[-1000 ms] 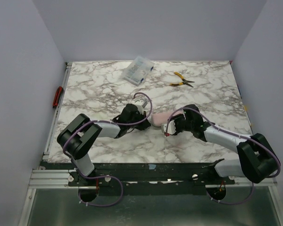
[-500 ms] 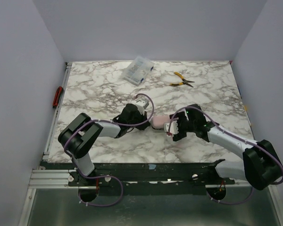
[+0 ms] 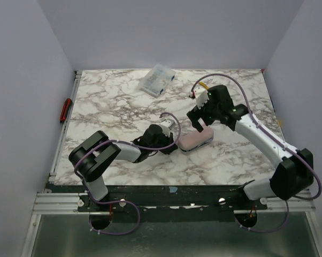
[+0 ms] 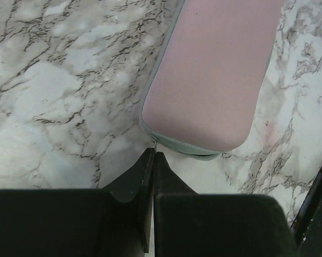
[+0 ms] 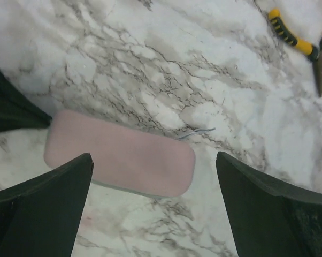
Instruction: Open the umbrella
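Marble-veined tabletop (image 3: 102, 101) is enclosed by plain pale walls. Near its middle, somewhat toward the right arm's side, the task's thing is seen only as a flat pink case (image 3: 196, 140) with rounded corners, laid directly on the surface and set at a slant. A grey-green zip seam (image 4: 174, 147) is traced along its edge in the left wrist view; whether the seam is parted anywhere cannot be told.

At the case's near end the left gripper (image 4: 153, 158) is held low over the table. Its fingers (image 4: 129, 184) are pressed together, and a thin metal zipper pull (image 4: 155, 141) appears to be pinched at their very tips, joined to the seam.

Above the case's far end the right gripper (image 5: 153, 156) is held clear of the case. Its fingers (image 5: 48, 198) are spread wide apart, and nothing is held between them. In the right wrist view the case is framed between the two fingers, with bare marble around it and the left arm's dark casing at the left margin. A thin grey strand (image 5: 197, 131) is seen on the marble at the case's far edge.

Farther back, pliers (image 5: 303, 45) with yellow handles are lying well apart from the case. A clear plastic box (image 3: 156, 80) is set near the back edge of the table, left of the pliers. A red-handled tool (image 3: 66, 110) is lying along the rail at the table's left side.
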You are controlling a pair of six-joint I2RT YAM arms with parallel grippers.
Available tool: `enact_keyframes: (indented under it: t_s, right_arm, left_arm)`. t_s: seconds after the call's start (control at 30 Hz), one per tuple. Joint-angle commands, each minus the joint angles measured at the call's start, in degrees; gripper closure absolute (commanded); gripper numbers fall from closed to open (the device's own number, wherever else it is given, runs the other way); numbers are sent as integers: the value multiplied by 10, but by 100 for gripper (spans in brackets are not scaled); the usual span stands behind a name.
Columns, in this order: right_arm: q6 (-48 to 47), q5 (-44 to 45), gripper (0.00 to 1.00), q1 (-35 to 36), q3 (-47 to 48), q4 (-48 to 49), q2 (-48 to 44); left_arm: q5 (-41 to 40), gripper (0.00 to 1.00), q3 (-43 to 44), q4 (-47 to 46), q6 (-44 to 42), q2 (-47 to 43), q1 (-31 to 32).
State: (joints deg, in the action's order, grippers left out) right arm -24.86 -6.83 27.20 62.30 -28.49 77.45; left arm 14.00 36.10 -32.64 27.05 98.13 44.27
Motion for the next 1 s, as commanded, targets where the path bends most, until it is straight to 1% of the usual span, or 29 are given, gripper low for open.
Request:
enact_keyframes:
  t_s: [0.0,0.07,0.17,0.33,0.43,0.53,0.77,0.97]
  right_arm:
    - [303,13,0,-48,113,-204,102]
    - [367,-46,0,-91,117,-225,120]
    - [434,-118,0,-136,88,-215,123]
    - [496,-221,0,-141,32,-189,118]
    - [527,-253,0,-141,-13,-146,114]
    - [545,-240,0,-141,-43,-125,132]
    - [560,-185,0,-142,-44,-151,137]
    - [550,-147,0,-143,-63,-86,157]
  left_arm:
    - [-29,100,10,-46,20,17,18]
    - [-33,100,11,-52,23,22,25]
    - [-42,100,16,-58,23,26,41]
    - [-61,100,28,-64,28,32,67]
    - [-64,100,33,-67,27,38,80]
    - [-70,100,38,-70,27,43,88]
    - [-76,100,55,-74,17,52,100]
    - [-74,100,56,-74,8,57,104]
